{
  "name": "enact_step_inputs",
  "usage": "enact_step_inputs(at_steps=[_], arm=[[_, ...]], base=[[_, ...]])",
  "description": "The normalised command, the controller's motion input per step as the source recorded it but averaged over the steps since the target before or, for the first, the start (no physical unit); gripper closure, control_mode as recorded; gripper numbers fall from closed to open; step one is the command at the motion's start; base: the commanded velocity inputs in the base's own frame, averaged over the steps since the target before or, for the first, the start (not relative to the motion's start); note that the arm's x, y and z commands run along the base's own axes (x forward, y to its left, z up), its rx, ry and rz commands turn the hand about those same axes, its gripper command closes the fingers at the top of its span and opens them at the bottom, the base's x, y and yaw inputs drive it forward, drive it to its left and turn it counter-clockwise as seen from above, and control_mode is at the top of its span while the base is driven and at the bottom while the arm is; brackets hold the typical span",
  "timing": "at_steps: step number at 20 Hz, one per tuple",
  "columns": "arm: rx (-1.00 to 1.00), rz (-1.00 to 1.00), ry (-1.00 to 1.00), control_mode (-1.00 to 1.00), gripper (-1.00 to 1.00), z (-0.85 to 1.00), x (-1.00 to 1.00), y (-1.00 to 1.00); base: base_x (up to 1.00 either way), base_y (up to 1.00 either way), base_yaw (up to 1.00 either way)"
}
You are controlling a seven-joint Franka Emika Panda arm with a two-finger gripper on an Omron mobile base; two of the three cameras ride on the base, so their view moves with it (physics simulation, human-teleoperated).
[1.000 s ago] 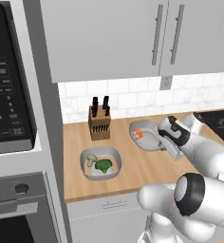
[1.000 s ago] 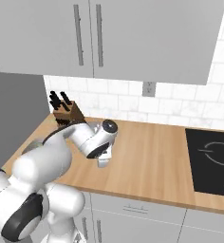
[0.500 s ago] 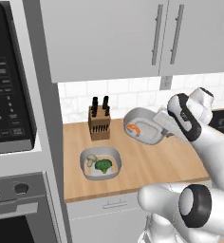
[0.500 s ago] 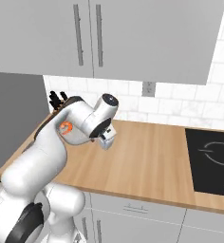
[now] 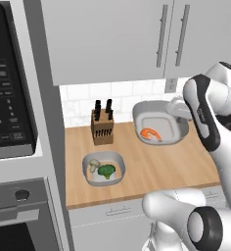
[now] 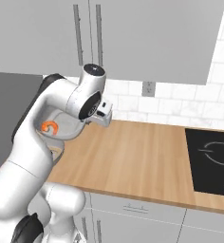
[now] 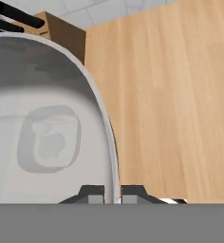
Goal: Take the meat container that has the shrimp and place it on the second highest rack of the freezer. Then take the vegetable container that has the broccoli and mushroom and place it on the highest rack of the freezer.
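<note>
The shrimp point(image 5: 150, 133) container point(image 5: 159, 122) is held above the table point(image 5: 151, 171), its rim clamped in the claw point(image 7: 112, 192). Carrying to the freezer's second highest rack is judged next.

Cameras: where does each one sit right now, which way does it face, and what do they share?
Left base view: behind-left, looking down at the wooden counter; white arm at right lifts the grey shrimp bowl.
Right base view: behind-right, facing the counter and black cooktop; arm at left.
Hand view: looks along the gripper, shut on the bowl's rim.
Shared: shrimp bowl and wooden knife block (left base and hand views only); the pale rounded square in the hand view is the lifted bowl's floor.
</note>
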Motion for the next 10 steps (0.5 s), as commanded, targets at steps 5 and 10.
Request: enact_step_inputs(at_steps=[5, 10], arm=[[0.00, 0.04, -0.03, -1.00, 1.00, 0.08, -0.10, -0.01], [0.00, 0.00, 0.00, -1.00, 1.00, 0.00, 0.00, 0.00]], base=[[0.00, 0.00, 0.00], [0.00, 0.00, 0.00]])
